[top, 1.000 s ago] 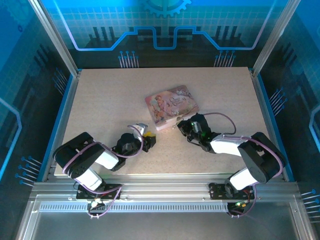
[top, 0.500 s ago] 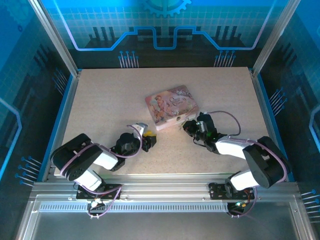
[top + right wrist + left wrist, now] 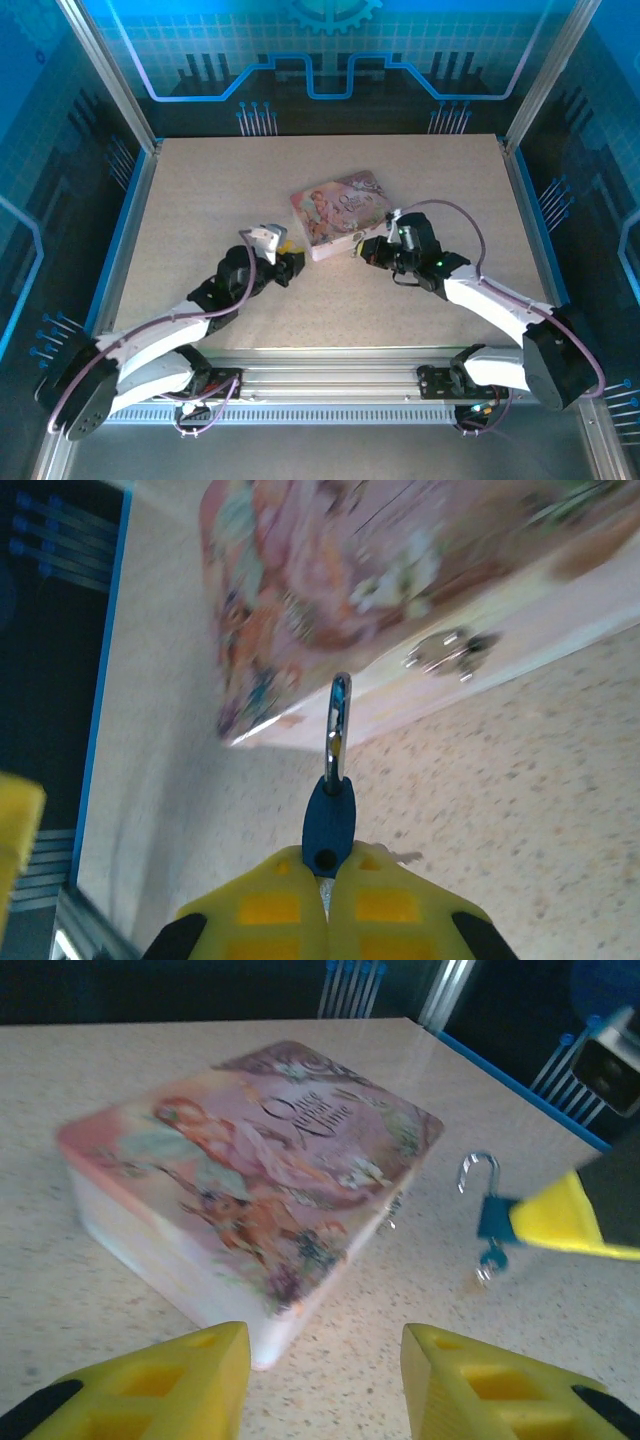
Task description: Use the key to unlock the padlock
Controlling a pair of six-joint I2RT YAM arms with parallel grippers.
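Note:
The padlock (image 3: 329,820) has a small blue body and a silver shackle (image 3: 338,720) that points at the pink tin. My right gripper (image 3: 327,865) is shut on its body, just off the tin's near corner (image 3: 368,250). In the left wrist view the padlock (image 3: 492,1217) hangs from a yellow fingertip (image 3: 560,1228) of my right gripper, above the table. A tiny blue and silver piece (image 3: 486,1265) dangles under it; it may be the key, but it is too blurred to tell. My left gripper (image 3: 325,1360) is open and holds nothing, a short way in front of the tin (image 3: 288,263).
The pink picture-printed tin (image 3: 343,212) lies closed near the middle of the table, with a small metal clasp (image 3: 445,652) on its side. Blue rails (image 3: 130,240) and metal posts edge the table.
My left arm has risen, lifting its gripper higher above the table. My right arm has risen, with the padlock still in its grip.

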